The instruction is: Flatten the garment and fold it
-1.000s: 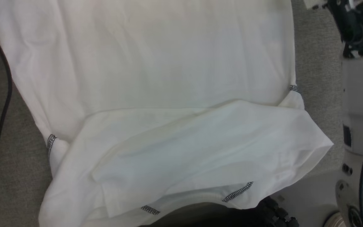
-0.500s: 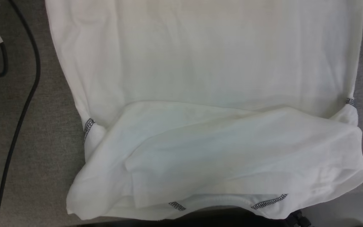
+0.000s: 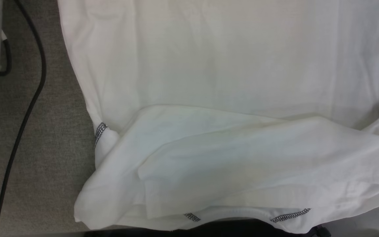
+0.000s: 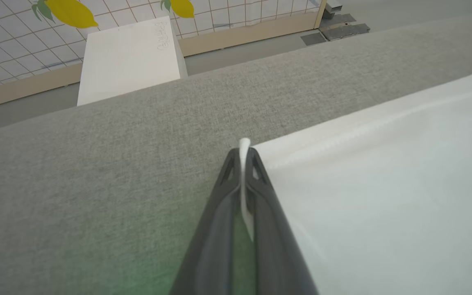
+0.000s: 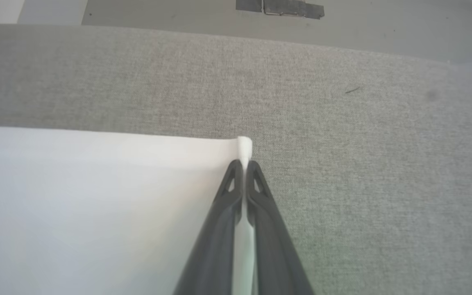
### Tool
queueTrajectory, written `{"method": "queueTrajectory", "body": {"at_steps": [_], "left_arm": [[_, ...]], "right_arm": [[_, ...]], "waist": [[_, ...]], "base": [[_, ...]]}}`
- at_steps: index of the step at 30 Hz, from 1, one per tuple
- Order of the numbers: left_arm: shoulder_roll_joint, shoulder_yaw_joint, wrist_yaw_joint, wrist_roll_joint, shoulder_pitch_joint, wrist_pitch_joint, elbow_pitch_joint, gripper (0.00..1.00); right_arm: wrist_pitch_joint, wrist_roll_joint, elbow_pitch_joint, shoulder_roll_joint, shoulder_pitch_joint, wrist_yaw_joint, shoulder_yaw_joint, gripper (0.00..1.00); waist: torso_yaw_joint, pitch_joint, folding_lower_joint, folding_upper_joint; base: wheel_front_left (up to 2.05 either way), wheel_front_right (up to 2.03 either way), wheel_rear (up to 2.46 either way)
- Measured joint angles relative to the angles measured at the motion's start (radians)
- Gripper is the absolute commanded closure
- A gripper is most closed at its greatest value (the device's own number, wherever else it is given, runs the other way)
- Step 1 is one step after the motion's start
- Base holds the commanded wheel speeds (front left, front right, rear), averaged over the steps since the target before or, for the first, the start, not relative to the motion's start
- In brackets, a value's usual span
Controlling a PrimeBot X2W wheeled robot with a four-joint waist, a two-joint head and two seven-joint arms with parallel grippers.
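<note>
A grey, woven-textured surface [image 3: 51,138] carries everything. The white garment [image 3: 229,65] lies spread across most of it, leaving a bare grey strip along the left side in the head view. The garment's far part lies fairly smooth. Its near part is doubled over in loose, rumpled layers, with short runs of dark zigzag stitching showing at the edges. A black cable [image 3: 28,115] runs down over the bare strip, though whether it rests on the cloth is unclear. A short dark fleck [image 5: 352,90] lies on open grey in the right wrist view.
</note>
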Motion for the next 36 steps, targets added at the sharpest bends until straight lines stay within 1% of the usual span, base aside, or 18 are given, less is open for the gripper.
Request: {"method": "queueTrajectory", "body": {"at_steps": [4, 9, 14, 16, 18, 22, 25, 28, 32, 36], "left_arm": [[0.008, 0.001, 0.011, 0.021, -0.010, -0.081, 0.007, 1.00], [0.019, 0.001, 0.032, 0.075, -0.043, -0.239, 0.013, 1.00], [0.021, 0.005, 0.059, 0.108, -0.081, -0.397, 0.033, 1.00], [0.020, 0.006, 0.072, 0.129, -0.089, -0.448, 0.045, 1.00], [0.016, 0.006, 0.075, 0.131, -0.091, -0.479, 0.066, 1.00], [0.007, 0.005, 0.061, 0.118, -0.081, -0.525, 0.100, 1.00], [0.006, -0.001, 0.026, 0.089, -0.034, -0.548, 0.107, 1.00], [0.006, -0.016, -0.004, 0.065, 0.060, -0.560, 0.106, 1.00], [0.011, -0.038, -0.027, 0.028, 0.210, -0.573, 0.075, 1.00], [0.024, -0.048, -0.035, -0.015, 0.367, -0.576, 0.000, 1.00]], "right_arm": [[-0.101, 0.000, -0.041, 0.000, 0.019, 0.000, 0.014, 1.00], [-0.271, 0.000, -0.058, -0.004, 0.020, 0.000, 0.023, 1.00], [-0.403, -0.005, -0.039, -0.015, 0.020, 0.000, 0.014, 1.00], [-0.449, -0.011, -0.025, -0.019, 0.020, 0.000, 0.017, 1.00], [-0.489, -0.008, -0.009, -0.022, 0.020, 0.000, 0.021, 1.00], [-0.543, 0.019, 0.028, -0.039, 0.033, 0.000, 0.065, 1.00], [-0.583, 0.060, 0.031, -0.061, 0.080, 0.000, 0.122, 1.00], [-0.614, 0.124, 0.021, -0.092, 0.165, 0.000, 0.183, 1.00], [-0.626, 0.218, -0.040, -0.145, 0.322, 0.000, 0.277, 1.00], [-0.623, 0.311, -0.162, -0.205, 0.500, 0.000, 0.349, 1.00]], "waist": [[-0.006, -0.004, 0.0000, 0.0000], [-0.015, -0.019, 0.0000, 0.0000], [-0.024, -0.038, 0.0000, 0.0000], [-0.026, -0.048, 0.0000, 0.0000], [-0.028, -0.060, 0.0000, 0.0000], [-0.027, -0.094, 0.0000, 0.0000], [-0.024, -0.128, 0.0000, 0.0000], [-0.018, -0.171, 0.0000, 0.0000], [-0.007, -0.240, 0.0000, 0.0000], [0.005, -0.317, -0.0001, 0.0000]], "base": [[0.00, 0.00, 0.00], [0.00, 0.00, 0.00], [0.00, 0.00, 0.00], [0.00, 0.00, 0.00], [0.00, 0.00, 0.00], [0.00, 0.00, 0.00], [0.00, 0.00, 0.00], [0.00, 0.00, 0.00], [0.00, 0.00, 0.00], [0.00, 0.00, 0.00]]}}
